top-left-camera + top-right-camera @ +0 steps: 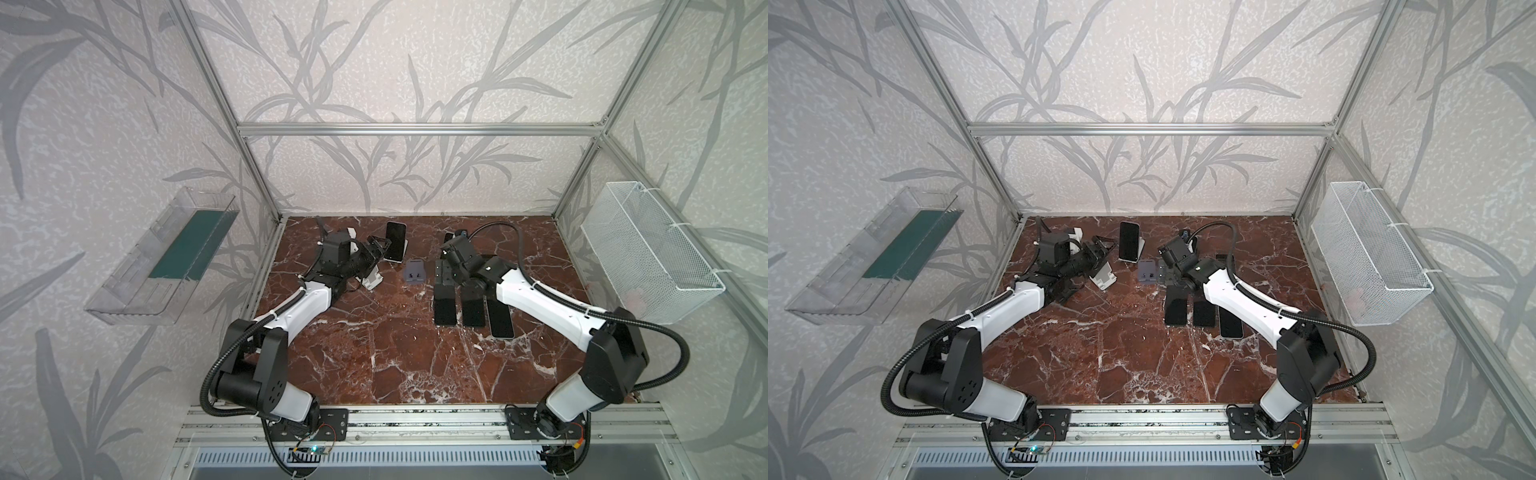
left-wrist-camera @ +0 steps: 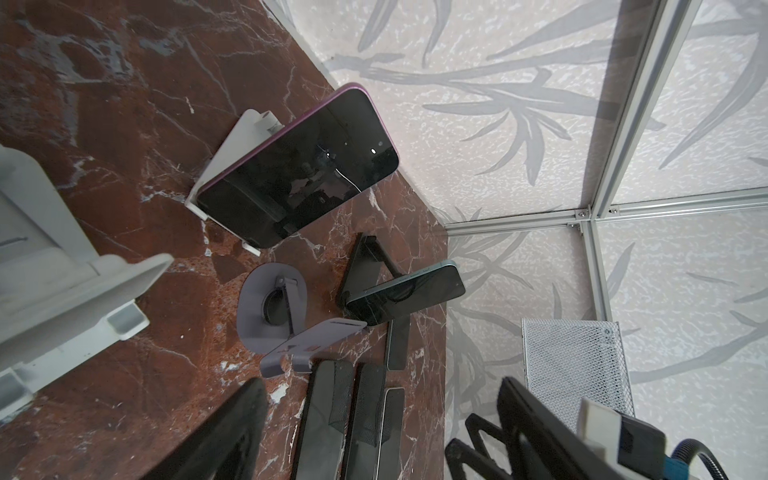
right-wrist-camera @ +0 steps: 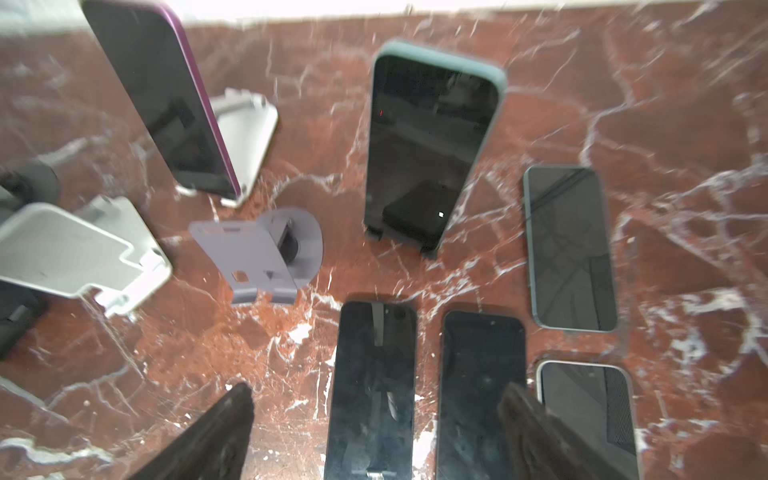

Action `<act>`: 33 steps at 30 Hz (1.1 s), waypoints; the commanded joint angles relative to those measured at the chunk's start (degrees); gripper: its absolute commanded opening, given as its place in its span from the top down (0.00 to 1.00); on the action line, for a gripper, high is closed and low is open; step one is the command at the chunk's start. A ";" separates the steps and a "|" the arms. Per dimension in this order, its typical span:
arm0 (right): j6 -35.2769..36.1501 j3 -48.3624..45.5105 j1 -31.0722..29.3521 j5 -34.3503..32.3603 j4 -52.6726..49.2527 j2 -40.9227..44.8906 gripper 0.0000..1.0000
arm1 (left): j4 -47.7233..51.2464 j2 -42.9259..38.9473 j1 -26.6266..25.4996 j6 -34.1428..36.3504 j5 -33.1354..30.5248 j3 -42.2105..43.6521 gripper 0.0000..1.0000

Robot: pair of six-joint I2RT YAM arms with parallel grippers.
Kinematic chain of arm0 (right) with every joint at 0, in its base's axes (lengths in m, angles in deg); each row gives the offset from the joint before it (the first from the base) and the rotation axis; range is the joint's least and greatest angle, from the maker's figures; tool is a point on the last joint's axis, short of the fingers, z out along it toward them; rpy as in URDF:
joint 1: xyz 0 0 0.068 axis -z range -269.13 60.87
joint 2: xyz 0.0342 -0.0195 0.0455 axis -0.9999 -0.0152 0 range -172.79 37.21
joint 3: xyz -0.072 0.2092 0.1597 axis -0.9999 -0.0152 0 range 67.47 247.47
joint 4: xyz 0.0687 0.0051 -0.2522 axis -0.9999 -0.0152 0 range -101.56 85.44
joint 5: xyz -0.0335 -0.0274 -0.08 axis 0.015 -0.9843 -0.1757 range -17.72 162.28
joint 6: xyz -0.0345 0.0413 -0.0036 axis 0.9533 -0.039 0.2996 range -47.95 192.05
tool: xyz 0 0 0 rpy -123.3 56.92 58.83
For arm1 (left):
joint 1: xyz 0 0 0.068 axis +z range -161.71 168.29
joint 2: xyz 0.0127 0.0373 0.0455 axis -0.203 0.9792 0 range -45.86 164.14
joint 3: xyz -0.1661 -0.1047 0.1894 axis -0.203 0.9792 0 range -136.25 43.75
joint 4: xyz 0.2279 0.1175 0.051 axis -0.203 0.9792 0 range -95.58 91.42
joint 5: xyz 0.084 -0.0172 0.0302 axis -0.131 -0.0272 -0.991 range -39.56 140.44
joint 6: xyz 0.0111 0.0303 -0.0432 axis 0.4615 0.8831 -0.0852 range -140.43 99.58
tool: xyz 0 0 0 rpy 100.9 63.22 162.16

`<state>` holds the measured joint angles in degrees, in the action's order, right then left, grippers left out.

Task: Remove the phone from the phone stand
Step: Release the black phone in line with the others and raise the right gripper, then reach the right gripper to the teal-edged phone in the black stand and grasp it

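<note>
Right wrist view: the right tool (image 3: 376,390) hangs with its jaws spread wide and nothing between them, over flat phones (image 3: 374,374) lying on the table (image 3: 665,104) just beside the empty grey stand (image 3: 266,253). Behind the grey stand, a purple-edged phone (image 3: 166,104) leans upright in a white stand (image 3: 245,137). Also near the grey stand, a teal phone (image 3: 432,141) sits in a dark stand (image 2: 368,259). The left tool (image 2: 380,386), near the grey stand, is wide too and empty.

Glossy red-brown marble surface (image 1: 395,353); phone (image 2: 299,174) with glossy glass front; matt white plastic stand (image 2: 232,153); white metal-mesh basket (image 1: 648,257).
</note>
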<state>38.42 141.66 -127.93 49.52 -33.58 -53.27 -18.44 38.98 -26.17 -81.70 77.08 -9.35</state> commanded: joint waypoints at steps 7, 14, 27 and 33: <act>-4.69 7.35 -0.19 -12.28 -5.51 -1.88 0.02 | 3.64 -6.43 0.22 4.06 -2.80 -2.45 0.13; -5.44 4.38 -0.15 -10.74 -4.03 -0.01 0.04 | 3.72 -6.71 0.22 4.05 -3.16 -2.27 0.13; 3.07 -10.54 -0.08 -14.29 12.71 9.50 0.06 | 4.39 -5.72 0.20 4.57 -4.05 -2.27 0.13; 4.27 -6.18 0.78 -16.51 11.42 4.35 0.01 | 4.74 -4.61 0.22 4.59 -3.91 -2.36 0.13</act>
<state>41.74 132.70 -127.63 35.88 -23.39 -46.42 -14.10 33.84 -26.17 -77.88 73.86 -10.33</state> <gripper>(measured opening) 0.990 0.873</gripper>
